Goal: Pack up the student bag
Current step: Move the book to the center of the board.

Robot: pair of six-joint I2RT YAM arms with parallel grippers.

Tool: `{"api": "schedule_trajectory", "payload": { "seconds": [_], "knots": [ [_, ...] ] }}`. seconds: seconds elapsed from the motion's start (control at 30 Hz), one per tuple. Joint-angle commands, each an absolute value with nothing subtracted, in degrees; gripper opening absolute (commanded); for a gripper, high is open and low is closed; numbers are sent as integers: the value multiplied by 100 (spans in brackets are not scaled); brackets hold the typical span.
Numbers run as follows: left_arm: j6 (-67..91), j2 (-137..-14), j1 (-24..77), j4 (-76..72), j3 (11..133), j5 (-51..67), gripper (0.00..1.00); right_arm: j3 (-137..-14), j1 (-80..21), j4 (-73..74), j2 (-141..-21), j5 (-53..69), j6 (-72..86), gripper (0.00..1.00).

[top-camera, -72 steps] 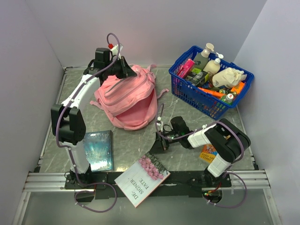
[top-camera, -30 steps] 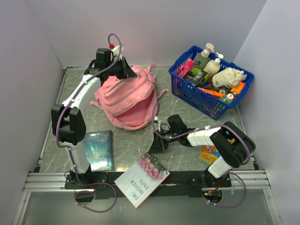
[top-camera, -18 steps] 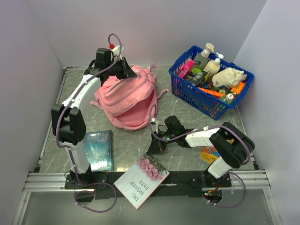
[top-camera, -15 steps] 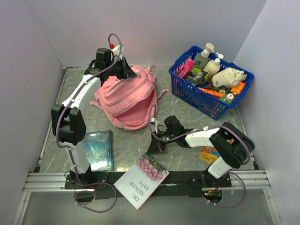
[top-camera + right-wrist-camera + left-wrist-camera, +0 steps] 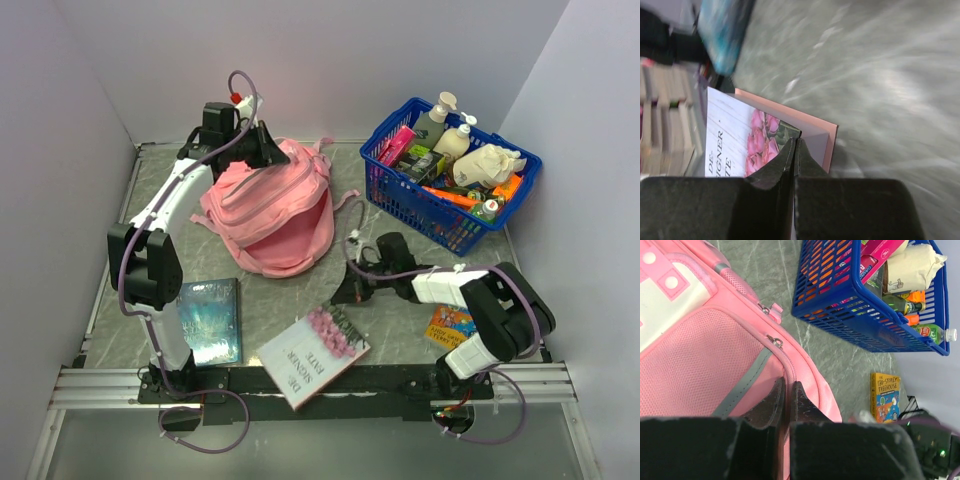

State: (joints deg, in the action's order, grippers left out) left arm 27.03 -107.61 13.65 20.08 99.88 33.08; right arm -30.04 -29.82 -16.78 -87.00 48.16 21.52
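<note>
The student bag, a pink backpack, lies at the back left with its mouth gaping toward the table's middle. My left gripper is shut on the fabric at its top edge. In the left wrist view the jaws pinch the pink seam of the bag beside a grey strip. A white book with roses on its cover lies at the near edge. My right gripper is shut on that book's far corner. In the right wrist view the jaws clamp the cover, lifted off a pink page beneath.
A blue plastic basket full of bottles and packets stands at the back right, also seen as the basket in the left wrist view. A dark teal book lies near left. A yellow book lies near right.
The right gripper closed on the rose book's far corner and drew back to the right; the book slid and turned with it. The left arm kept its grip on the bag.
</note>
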Motion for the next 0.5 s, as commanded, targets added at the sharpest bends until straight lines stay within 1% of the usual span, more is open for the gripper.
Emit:
{"api": "schedule_trajectory", "payload": {
  "seconds": [0.0,0.1,0.23,0.27,0.33,0.47],
  "knots": [
    [2707,-10362,1222,1705,10336,3234,1,-3032,-2295,-1582,-8279,4606,1863,0],
    [2689,-10380,1195,1740,10389,3191,1,-2874,-1822,-1547,-8122,4238,1968,0],
    [2724,-10415,1125,1723,10441,3191,1,-2628,-1670,-1293,-7605,3447,2188,0],
    [2725,-10432,1116,1723,10450,3190,1,-2611,-1661,-1135,-7481,2862,2258,0],
    [2742,-10433,1072,1696,10441,3173,1,-2549,-1670,-863,-7078,2411,2469,0],
    [2795,-10398,906,1600,10389,2963,1,-2259,-1600,-423,-6189,857,3092,0]
  ]
}}
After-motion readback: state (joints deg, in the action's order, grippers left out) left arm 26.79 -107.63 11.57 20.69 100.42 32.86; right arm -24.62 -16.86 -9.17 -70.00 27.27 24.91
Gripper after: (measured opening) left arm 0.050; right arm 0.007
